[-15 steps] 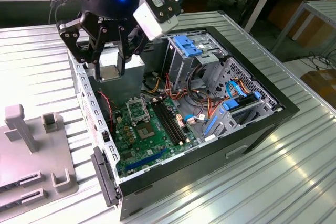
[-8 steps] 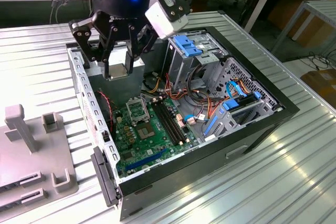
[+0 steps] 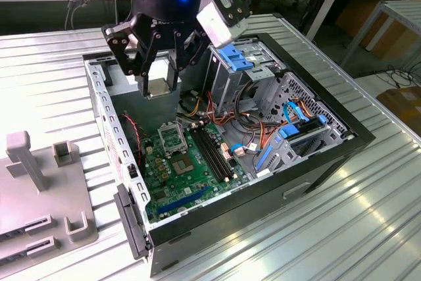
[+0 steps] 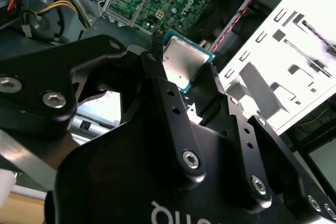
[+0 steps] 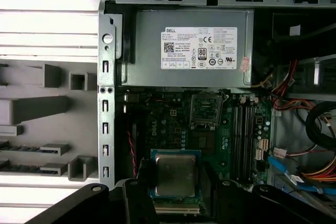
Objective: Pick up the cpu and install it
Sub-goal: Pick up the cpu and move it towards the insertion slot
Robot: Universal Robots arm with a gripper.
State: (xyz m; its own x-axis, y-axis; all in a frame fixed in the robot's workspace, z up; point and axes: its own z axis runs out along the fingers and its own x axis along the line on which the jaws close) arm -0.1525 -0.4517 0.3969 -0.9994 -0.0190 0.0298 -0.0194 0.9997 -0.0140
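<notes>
- Pinching the cpu [image 3: 158, 87] by two opposite edges, the hand [image 3: 158, 82] hangs over the open computer case [image 3: 316, 162]; one black finger [image 4: 157, 72] bears on each side of the chip.
- cpu: off the board and in the air, metal top facing the cameras in both wrist views [image 4: 184, 65] [image 5: 176, 174]. A thin green rim shows around the silvery plate. It touches nothing but the fingers.
- Socket [image 3: 172, 137]: a square with a metal frame on the green motherboard [image 3: 191, 176], below the hand and apart from the held chip. It also shows in the first wrist view [image 5: 206, 109].
- Memory slots [image 3: 214, 156]: long and black, running just beside the socket on the exterior view's right.
- Power supply [image 5: 189, 45]: a grey metal box with a white label, against the case wall beyond the socket in the first wrist view.
- Drive cage with blue latches [image 3: 240, 57] and bundled coloured wires [image 3: 253, 129], towards the exterior view's right inside the case.
- Grey fixture block [image 3: 39, 195]: outside the case on the exterior view's left, with upright posts and slotted holders.
- Table [image 3: 329, 228]: a ribbed, pale metal surface carrying both the case and the fixture block.
</notes>
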